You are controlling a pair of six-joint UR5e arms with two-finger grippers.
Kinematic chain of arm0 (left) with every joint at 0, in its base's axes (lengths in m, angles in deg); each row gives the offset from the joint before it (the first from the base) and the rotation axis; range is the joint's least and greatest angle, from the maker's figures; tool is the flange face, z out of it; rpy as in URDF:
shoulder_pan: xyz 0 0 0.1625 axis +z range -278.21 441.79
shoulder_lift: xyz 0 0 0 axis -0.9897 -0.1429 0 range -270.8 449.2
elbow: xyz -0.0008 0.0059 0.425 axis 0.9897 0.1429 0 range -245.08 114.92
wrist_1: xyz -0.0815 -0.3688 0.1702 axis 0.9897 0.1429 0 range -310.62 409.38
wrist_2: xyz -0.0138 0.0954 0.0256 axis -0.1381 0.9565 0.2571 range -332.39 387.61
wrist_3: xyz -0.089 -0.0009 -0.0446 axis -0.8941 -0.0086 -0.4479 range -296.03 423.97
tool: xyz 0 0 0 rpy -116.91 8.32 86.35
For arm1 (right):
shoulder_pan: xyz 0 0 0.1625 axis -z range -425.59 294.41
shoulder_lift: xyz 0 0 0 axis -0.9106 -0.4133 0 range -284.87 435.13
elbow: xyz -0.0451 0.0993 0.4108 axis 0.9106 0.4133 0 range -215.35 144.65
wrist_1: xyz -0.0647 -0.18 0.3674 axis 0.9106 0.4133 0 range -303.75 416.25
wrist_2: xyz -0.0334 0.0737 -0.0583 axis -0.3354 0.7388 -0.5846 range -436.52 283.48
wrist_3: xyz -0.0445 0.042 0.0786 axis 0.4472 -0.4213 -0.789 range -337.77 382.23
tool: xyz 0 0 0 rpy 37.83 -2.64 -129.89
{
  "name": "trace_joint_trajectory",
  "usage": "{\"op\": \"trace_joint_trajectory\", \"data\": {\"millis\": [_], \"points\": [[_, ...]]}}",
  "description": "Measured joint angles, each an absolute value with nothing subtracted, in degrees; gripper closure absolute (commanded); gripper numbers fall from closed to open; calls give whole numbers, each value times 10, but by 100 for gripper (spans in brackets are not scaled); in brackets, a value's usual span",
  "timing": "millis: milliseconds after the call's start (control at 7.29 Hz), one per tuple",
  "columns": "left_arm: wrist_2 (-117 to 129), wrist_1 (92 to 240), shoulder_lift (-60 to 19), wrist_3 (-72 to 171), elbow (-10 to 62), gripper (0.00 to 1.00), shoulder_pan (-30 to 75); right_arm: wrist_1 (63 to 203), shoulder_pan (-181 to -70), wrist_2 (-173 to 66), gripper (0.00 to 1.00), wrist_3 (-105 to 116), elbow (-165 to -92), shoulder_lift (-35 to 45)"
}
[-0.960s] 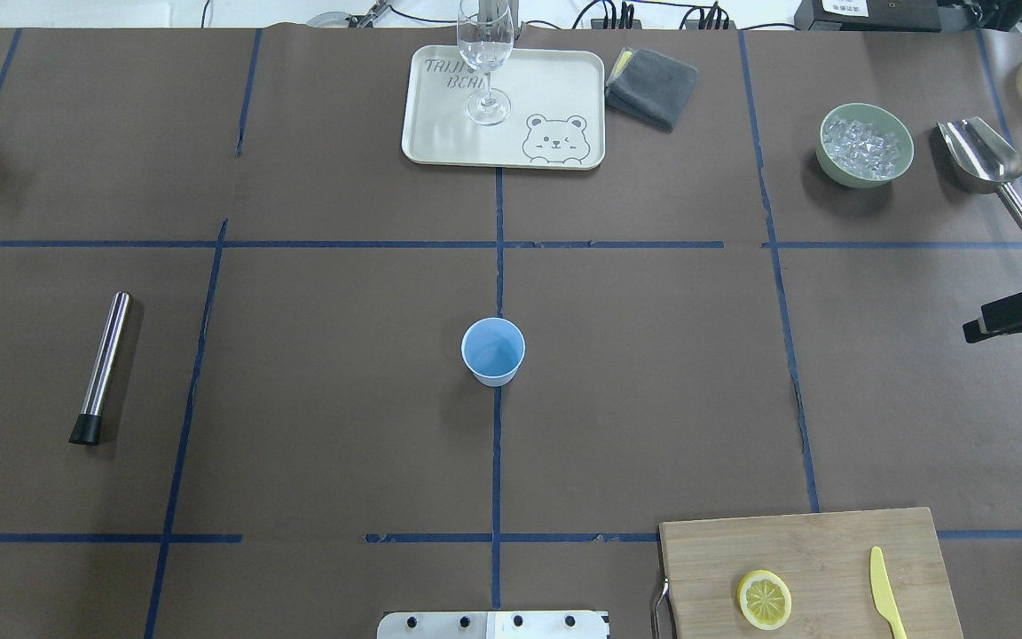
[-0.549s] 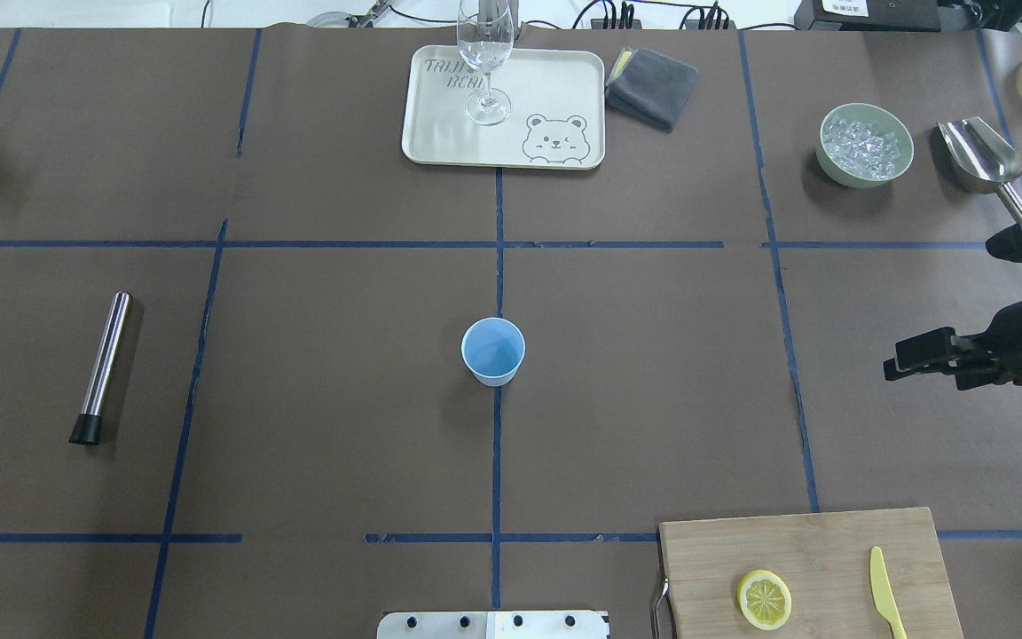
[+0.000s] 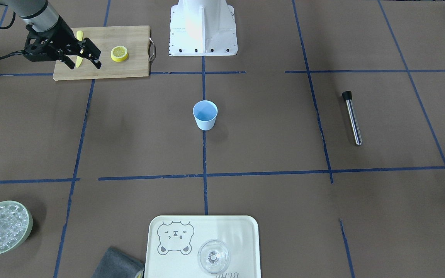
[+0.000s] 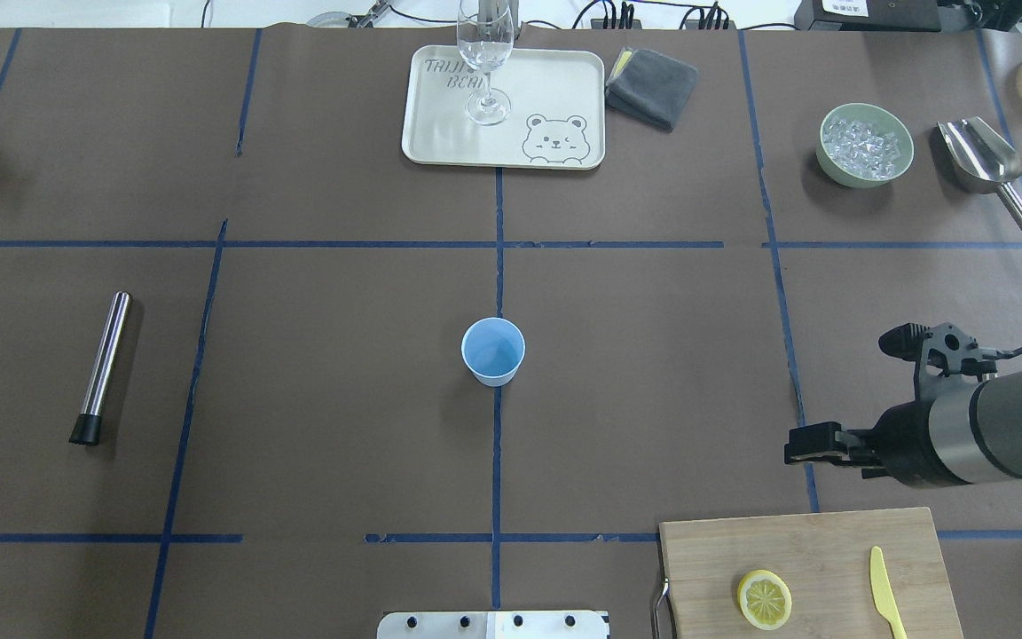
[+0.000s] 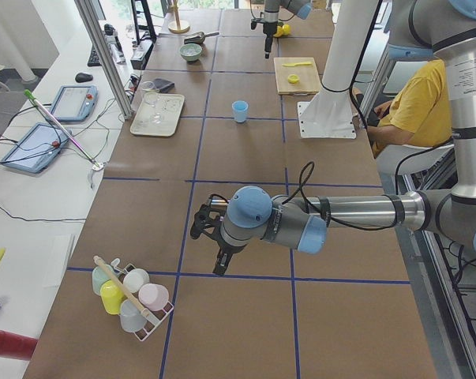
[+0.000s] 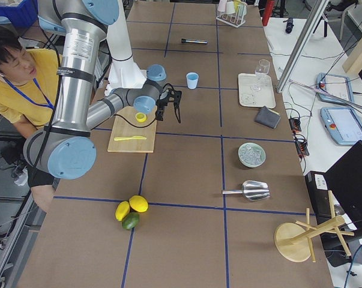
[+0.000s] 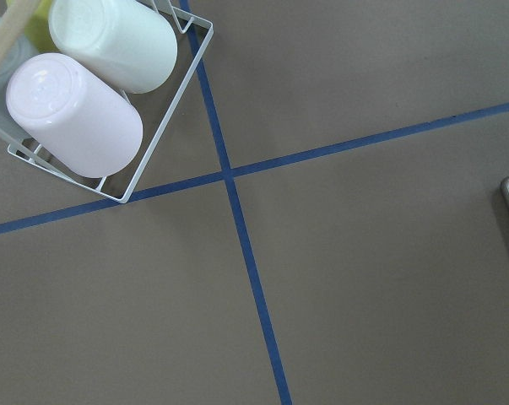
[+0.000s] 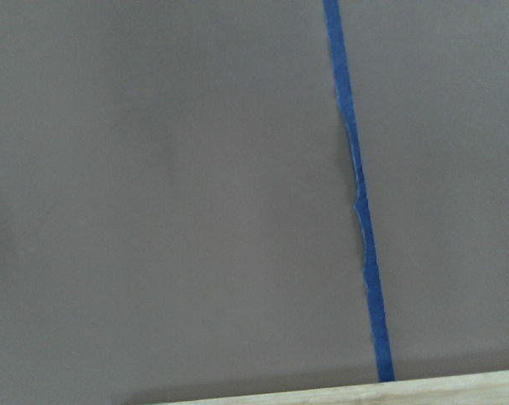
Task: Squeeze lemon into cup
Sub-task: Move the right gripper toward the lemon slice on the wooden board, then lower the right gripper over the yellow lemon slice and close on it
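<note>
Lemon slice (image 3: 119, 53) lies flat on the wooden cutting board (image 3: 133, 67), upper left of the front-facing frame, nothing touching it. Right gripper (image 3: 84, 65) hangs just left of the slice, fingers spread, holding nothing. Light-blue cup (image 3: 205, 114) stands upright at frame centre on the blue tape line. Metal rod (image 3: 352, 117) lies at right. Left gripper (image 5: 219, 267) is at lower middle of the left-side view, near a rack of cups (image 5: 131, 296) — its fingers are spread.
</note>
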State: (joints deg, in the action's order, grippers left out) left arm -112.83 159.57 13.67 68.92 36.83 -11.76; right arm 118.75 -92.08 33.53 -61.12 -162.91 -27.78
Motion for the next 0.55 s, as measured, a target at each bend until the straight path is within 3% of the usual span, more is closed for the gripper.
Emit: {"op": "trace_joint_trajectory", "data": {"millis": [549], "points": [[-1130, 1606, 136, 685, 366, 0, -118, 1204, -768, 192, 0, -696, -1647, -273]]}}
